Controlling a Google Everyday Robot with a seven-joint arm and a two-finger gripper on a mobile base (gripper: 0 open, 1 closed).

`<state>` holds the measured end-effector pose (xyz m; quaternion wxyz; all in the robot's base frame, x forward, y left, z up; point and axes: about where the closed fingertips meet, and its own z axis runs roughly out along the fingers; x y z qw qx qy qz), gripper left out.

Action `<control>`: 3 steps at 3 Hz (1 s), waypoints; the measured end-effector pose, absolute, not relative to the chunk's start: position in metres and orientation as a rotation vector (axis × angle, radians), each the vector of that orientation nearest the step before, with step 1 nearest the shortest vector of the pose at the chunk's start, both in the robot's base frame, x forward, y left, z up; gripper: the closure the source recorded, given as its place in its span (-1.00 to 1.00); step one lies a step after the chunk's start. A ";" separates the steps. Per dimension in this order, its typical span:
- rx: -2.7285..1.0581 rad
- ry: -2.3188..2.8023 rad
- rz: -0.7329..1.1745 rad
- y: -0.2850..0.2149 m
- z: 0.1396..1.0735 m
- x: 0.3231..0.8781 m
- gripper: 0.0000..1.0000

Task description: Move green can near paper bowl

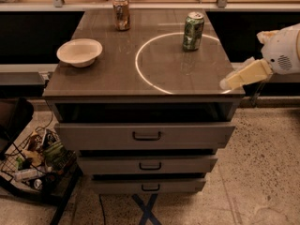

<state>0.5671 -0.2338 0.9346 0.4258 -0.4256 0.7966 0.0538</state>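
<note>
The green can (193,30) stands upright at the back right of the brown tabletop (117,74), inside a white circle (180,62) marked on the surface. The paper bowl (79,51) sits on the left side of the tabletop, well apart from the can. My gripper (228,82) comes in from the right on a cream and white arm (281,53). Its tip is over the table's front right corner, in front of the can and to its right, holding nothing.
A brownish-orange can (122,13) stands at the back of the tabletop, left of centre. The table has three drawers (146,136) below. A wire basket of clutter (35,165) sits on the floor at the lower left. A counter runs behind.
</note>
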 end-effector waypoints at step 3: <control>-0.698 1.706 0.052 -0.259 0.982 0.671 -1.00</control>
